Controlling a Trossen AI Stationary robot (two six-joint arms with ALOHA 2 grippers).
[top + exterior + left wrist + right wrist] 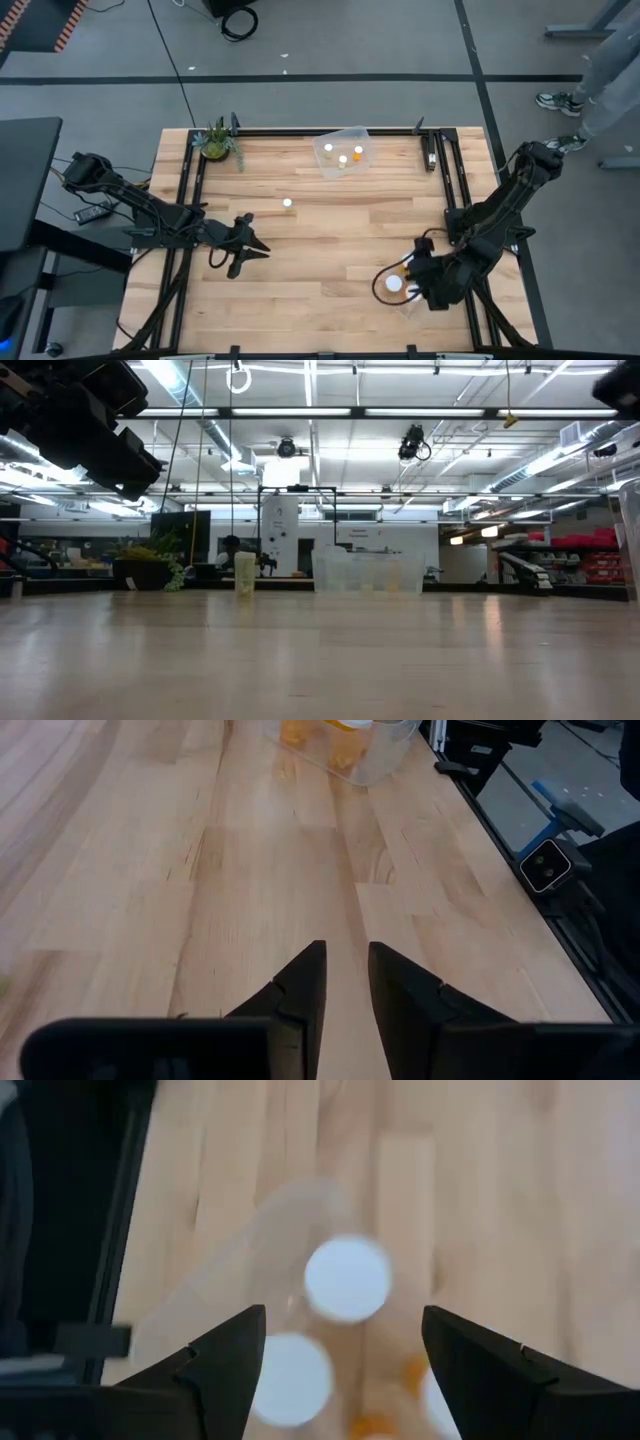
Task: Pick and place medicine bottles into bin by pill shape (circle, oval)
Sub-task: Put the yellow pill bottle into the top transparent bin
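My right gripper is open and hovers over a clear bin at the table's near right. The bin holds white-capped orange bottles: the right wrist view shows one cap between and below my fingers and another beside it. One bottle stands alone on its base mid-table, and also shows in the low view. A second clear bin at the far edge holds three bottles. My left gripper hovers over the left half of the table, open by a narrow gap and empty.
A potted plant stands at the far left corner. A black frame rail runs along the table's edges. A person's legs show beyond the far right corner. Bare wood lies between the two arms.
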